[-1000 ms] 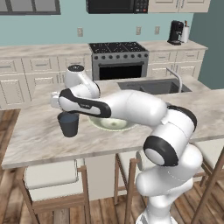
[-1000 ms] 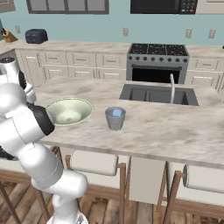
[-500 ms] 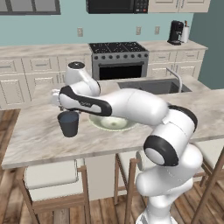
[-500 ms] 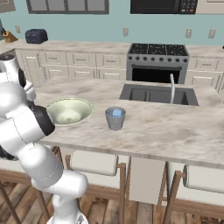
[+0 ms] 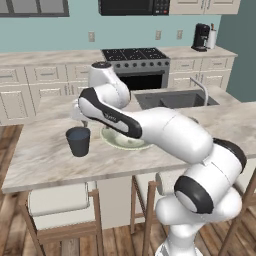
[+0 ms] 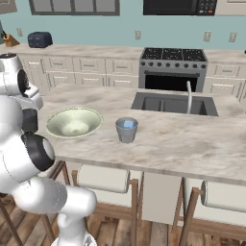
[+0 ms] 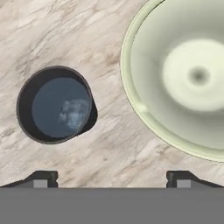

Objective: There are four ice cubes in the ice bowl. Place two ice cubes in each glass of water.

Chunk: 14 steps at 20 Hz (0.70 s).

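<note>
A: Where do the ice cubes sit?
B: One pale lump (image 7: 74, 111) floats in the dark glass (image 7: 54, 104), left of frame; the ice bowl (image 7: 144, 109), right, looks bare.
A: And the gripper (image 7: 111, 178)?
B: Spread wide, holding nothing. Cubes likely slick and light; pinch opposite flat faces.

No readable text, labels, brands or numbers anywhere; microwave (image 5: 133, 6) panel, far left toaster (image 6: 39, 39) and far right coffee maker (image 5: 201, 37) too blurred.
</note>
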### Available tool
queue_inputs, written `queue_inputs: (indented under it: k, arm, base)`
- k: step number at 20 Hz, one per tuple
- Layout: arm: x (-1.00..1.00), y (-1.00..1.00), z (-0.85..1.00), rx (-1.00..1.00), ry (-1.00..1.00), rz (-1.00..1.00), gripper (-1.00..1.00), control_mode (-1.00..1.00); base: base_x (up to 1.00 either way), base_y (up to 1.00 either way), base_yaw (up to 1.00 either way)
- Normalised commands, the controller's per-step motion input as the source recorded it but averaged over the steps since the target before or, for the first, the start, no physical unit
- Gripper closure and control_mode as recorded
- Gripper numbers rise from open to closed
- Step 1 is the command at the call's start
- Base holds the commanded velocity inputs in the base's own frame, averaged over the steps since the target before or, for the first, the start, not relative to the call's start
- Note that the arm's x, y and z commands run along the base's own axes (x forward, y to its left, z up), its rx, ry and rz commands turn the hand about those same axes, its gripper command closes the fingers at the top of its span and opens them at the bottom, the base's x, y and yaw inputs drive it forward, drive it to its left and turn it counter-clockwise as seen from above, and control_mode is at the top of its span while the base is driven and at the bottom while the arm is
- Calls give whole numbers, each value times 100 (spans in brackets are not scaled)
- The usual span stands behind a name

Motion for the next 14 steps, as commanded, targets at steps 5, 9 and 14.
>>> queue_inputs:
  k: [5, 9, 14]
  arm:
    - [-96, -90, 1, -2, 0, 26, -100, -100]
    - [-100, -95, 0, -2, 0, 29, -100, -100]
    - [-100, -95, -9, -6, 0, 28, -100, -100]
  base:
    - [0, 0, 0]
    - [0, 0, 0]
    - [0, 0, 0]
